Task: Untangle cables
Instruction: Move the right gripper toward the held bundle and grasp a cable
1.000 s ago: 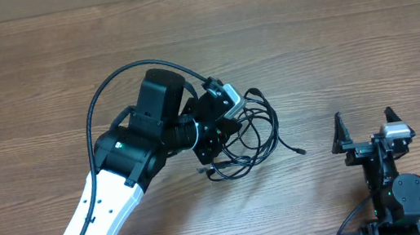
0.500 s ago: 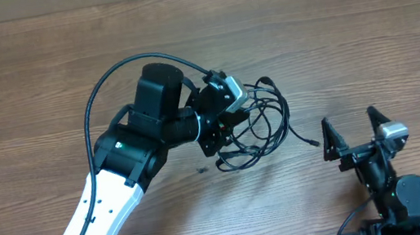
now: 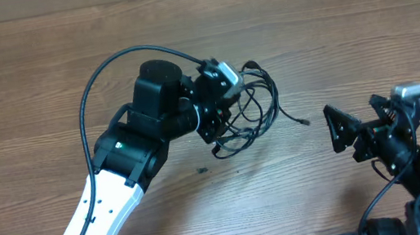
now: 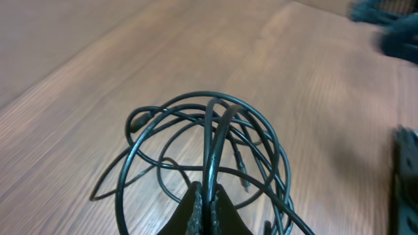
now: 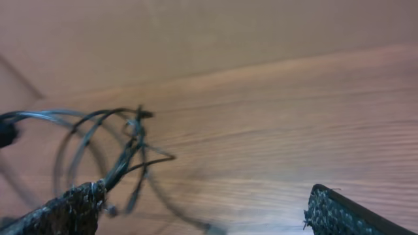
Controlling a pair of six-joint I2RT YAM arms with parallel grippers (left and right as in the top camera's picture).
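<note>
Although the left claw (image 4: 208,199) is clamped on a few strands, the cables (image 3: 253,115) fan out just beyond its tips as one knot; the right claw (image 3: 357,123) gapes empty, short of them. Untangling looks barely begun.

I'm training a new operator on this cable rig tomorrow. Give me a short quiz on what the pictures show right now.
1. True or false: the left claw is shut on the cables.
2. Pick one. The right claw is: A) open and holding nothing; B) shut on a plug; C) out of every view.
3. Fill in: one loose plug end hangs in the air between the cables and the ___ claw.

Key: 1 true; 2 A; 3 right.
</note>
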